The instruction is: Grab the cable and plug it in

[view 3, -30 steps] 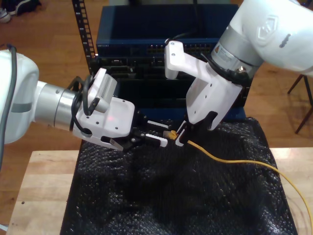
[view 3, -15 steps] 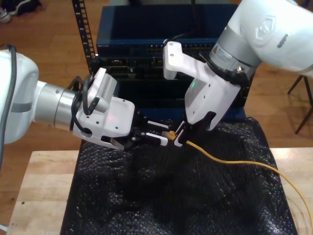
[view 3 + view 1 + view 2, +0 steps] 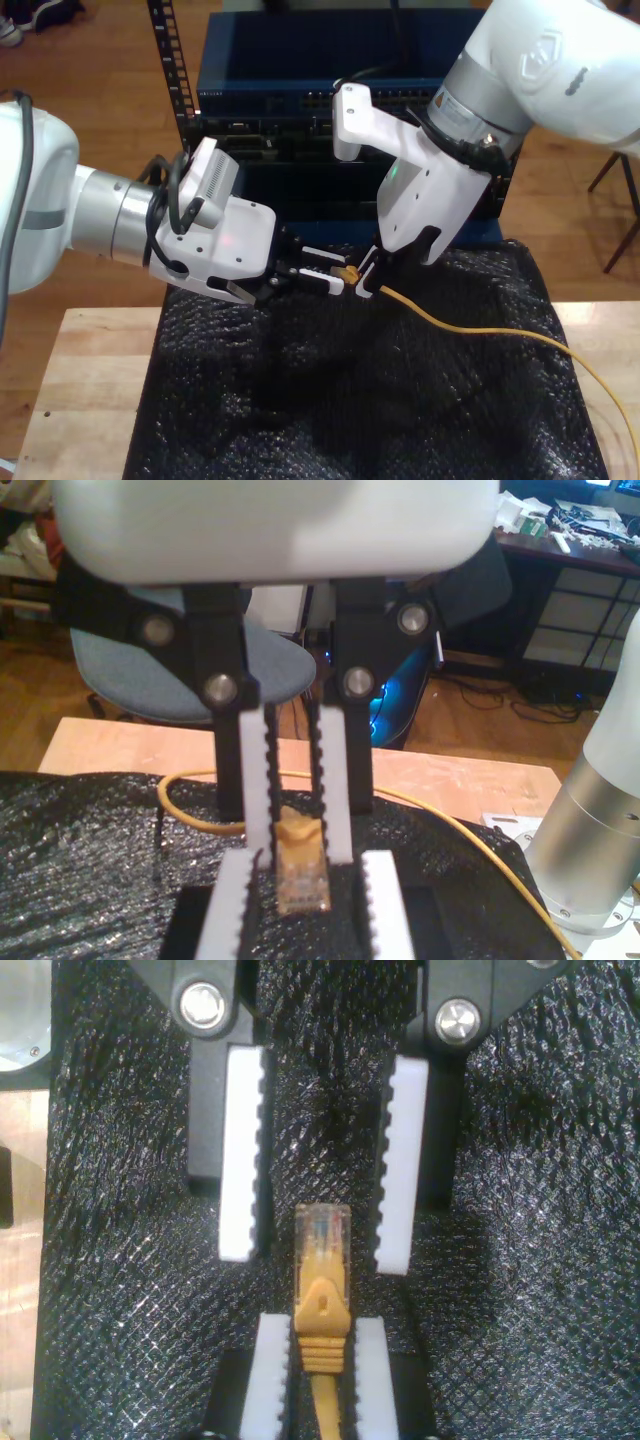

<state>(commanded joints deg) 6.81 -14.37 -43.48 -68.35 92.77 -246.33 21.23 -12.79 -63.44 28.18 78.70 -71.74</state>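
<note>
The yellow-orange cable (image 3: 480, 332) runs from the exterior view's right edge across the black mat to its plug (image 3: 349, 272). My first gripper (image 3: 368, 285), on the arm at the exterior view's right, is shut on the orange boot just behind the plug (image 3: 303, 880). My second gripper (image 3: 338, 272), on the arm at the exterior view's left, is open. Its white toothed fingers (image 3: 240, 1160) stand on either side of the clear plug tip (image 3: 321, 1230) without touching it. The first gripper's fingers (image 3: 270, 1370) clamp the boot below.
A blue rack of network gear (image 3: 330, 95) with rows of ports stands behind both grippers. A black textured mat (image 3: 350, 400) covers the wooden table (image 3: 90, 380). A black perforated rail (image 3: 170, 60) rises at the back on the exterior view's left.
The first arm has edged slightly toward the exterior view's left with the cable, bringing the plug a little closer between the second gripper's fingers. The second arm has barely moved.
</note>
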